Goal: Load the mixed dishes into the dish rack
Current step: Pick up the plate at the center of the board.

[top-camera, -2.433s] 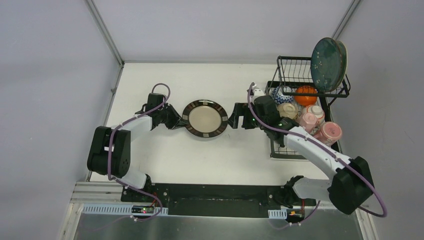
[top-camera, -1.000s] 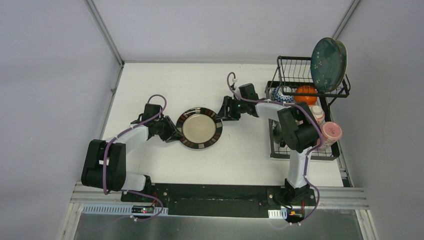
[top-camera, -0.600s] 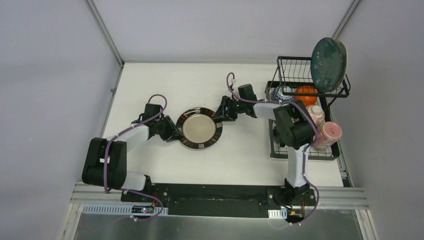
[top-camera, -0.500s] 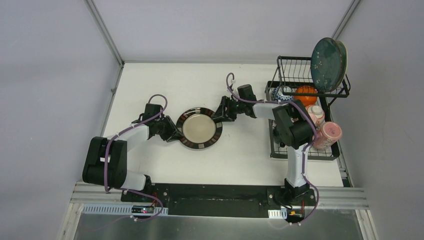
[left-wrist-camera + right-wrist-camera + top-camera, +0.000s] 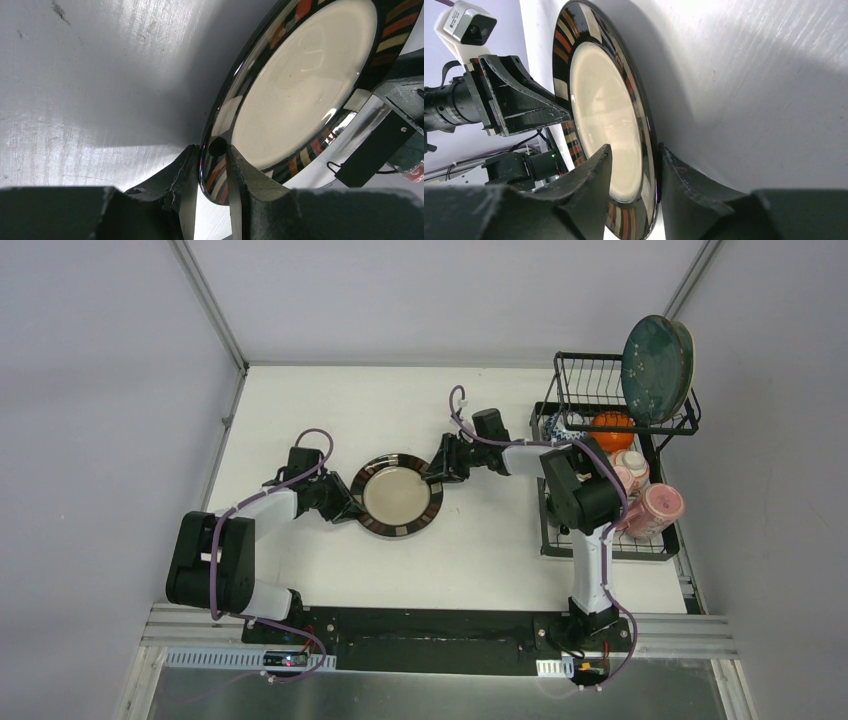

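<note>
The dark-rimmed beige plate [image 5: 400,495] sits mid-table between both arms. My left gripper [image 5: 352,508] is shut on its left rim; in the left wrist view the fingers [image 5: 250,185] pinch the striped edge of the plate [image 5: 300,85]. My right gripper [image 5: 437,472] straddles the opposite rim. There one finger [image 5: 694,185] lies against the underside of the plate [image 5: 599,115], and the other finger [image 5: 584,185] still stands a little off its face. The black dish rack [image 5: 553,540] is at the right.
A dark teal plate [image 5: 655,355] leans upright in the rack's raised basket [image 5: 590,380]. An orange bowl [image 5: 611,428], a patterned bowl [image 5: 560,425] and pink cups [image 5: 655,505] fill the lower tray. The right arm's elbow hangs over the rack's near side.
The right arm swung from the rack toward the plate and its jaws narrowed around the right rim. The left gripper kept hold of the plate, which shifted slightly left.
</note>
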### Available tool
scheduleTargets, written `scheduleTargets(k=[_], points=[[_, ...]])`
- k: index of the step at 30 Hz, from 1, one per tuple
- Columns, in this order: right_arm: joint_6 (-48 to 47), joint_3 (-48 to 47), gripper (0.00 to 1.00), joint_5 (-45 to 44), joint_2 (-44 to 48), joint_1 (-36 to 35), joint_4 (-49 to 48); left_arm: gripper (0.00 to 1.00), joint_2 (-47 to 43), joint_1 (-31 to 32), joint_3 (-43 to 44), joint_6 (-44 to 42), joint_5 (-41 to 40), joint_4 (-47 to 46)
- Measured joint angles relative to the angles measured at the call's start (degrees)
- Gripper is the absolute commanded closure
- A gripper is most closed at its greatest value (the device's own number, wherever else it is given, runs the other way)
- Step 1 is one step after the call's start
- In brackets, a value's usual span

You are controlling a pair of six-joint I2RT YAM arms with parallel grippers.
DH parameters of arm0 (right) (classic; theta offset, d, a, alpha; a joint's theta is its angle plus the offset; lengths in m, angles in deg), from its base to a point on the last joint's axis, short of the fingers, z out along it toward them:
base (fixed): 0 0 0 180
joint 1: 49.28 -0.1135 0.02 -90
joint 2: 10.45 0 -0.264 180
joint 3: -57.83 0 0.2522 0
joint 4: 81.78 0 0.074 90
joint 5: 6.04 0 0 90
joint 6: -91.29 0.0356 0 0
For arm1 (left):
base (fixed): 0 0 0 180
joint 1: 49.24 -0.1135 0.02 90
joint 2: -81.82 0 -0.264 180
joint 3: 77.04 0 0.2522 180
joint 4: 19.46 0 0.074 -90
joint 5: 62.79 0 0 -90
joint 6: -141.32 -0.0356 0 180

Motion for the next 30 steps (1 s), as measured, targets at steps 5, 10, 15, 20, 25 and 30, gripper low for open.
scheduleTargets(k=[5, 10, 15, 20, 25, 30], points=[[-0.81, -0.22, 0.75, 0.68, -0.24, -0.02, -0.46, 0.74, -0.11, -0.35, -0.24, 0.02, 0.00, 0.02], [-1.79, -0.22, 0.85, 1.25, -0.24, -0.02, -0.46, 0.74, -0.72, -0.37, -0.63, 0.04, -0.17, 0.15], [-1.68, 0.02, 0.78, 2.56, -0.22, 0.00, -2.12, 0.78, -1.22, -0.37, -0.90, 0.07, -0.13, 0.72], [0.09, 2.34, 0.72, 5.42, -0.07, 0.15, -9.29, 0.94, -1.49, -0.66, -1.09, 0.13, 0.87, 0.59], [1.44, 3.04, 0.70, 6.14, 0.15, 0.28, -11.78, 1.00, -1.81, -0.74, -1.36, 0.13, 2.75, 0.24], [2.16, 2.99, 0.80, 6.16, 0.15, 0.31, -12.44, 1.00, -4.37, -0.74, -3.63, 0.33, 3.54, -2.19]])
